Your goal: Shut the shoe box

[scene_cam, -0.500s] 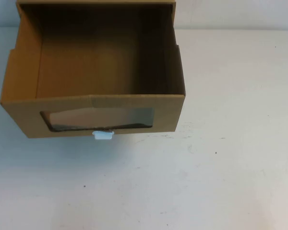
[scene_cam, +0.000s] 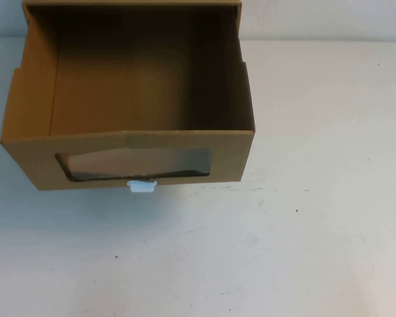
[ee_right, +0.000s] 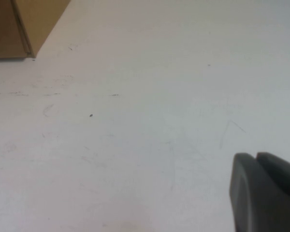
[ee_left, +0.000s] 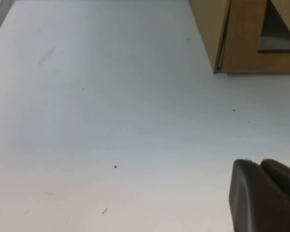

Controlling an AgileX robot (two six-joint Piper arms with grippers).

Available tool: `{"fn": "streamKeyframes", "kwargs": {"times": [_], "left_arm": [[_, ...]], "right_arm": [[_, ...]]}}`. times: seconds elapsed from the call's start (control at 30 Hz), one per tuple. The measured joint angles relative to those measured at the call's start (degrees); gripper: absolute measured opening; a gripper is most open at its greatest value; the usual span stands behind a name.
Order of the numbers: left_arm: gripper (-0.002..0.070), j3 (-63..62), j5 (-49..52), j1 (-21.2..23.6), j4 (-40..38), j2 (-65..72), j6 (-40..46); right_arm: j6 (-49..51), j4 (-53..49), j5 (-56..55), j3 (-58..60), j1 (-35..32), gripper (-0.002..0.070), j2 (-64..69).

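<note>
While the shoe box (scene_cam: 129, 125) stands pulled open on the tabletop (scene_cam: 303, 218), left pincer (ee_left: 266, 195) and right pincer (ee_right: 266, 193) hover apart, grip state unreadable; an off-centre push risks skewing and jamming it.

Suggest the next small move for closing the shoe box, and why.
Probably bring one arm toward the shoe box front panel, ready to push it in. The drawer stands pulled out, its inside open, white tab facing the robot. Neither arm shows in the high view; the left gripper and right gripper hang over bare table, away from the box.
</note>
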Motion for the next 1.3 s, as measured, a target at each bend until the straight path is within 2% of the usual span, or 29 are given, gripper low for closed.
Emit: {"fn": "streamKeyframes", "kwargs": {"times": [0.97, 1.3], "left_arm": [[-0.0002, 0.0, -0.37, 0.0, 0.0, 0.0, 0.0], [-0.0002, 0.0, -4.85, 0.0, 0.0, 0.0, -4.56]], "right_arm": [[0.0, 0.0, 0.0, 0.0, 0.0, -0.0013, 0.0], [0.0, 0.0, 0.0, 0.0, 0.0, -0.0013, 0.0]]}}
